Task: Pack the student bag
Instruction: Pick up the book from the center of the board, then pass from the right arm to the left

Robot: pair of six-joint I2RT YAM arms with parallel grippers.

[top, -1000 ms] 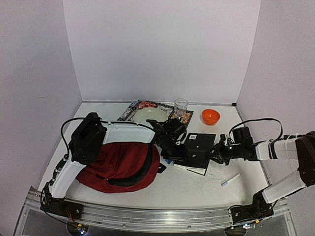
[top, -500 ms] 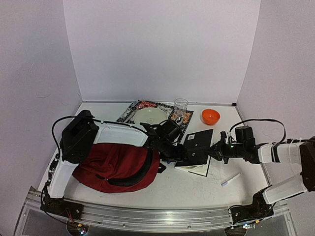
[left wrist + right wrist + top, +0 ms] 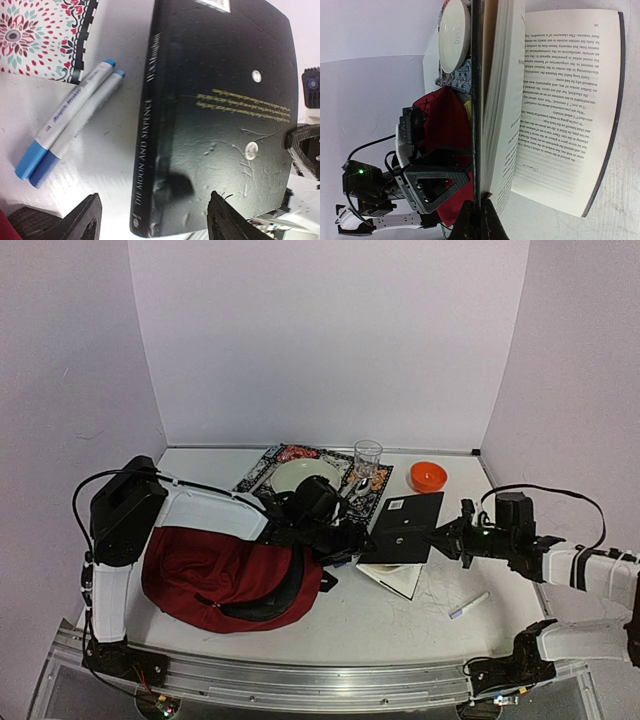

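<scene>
Right fingers (image 3: 440, 537) clench the cover of the black book (image 3: 408, 523); left fingers (image 3: 348, 540) are released; the left arm (image 3: 205, 510) hides part of the student bag (image 3: 215, 578).

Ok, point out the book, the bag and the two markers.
book (image 3: 225, 100), left wrist view, on its black cover.
bag (image 3: 200, 570), top view, on its red fabric.
markers (image 3: 70, 107), left wrist view, on one barrel.
</scene>
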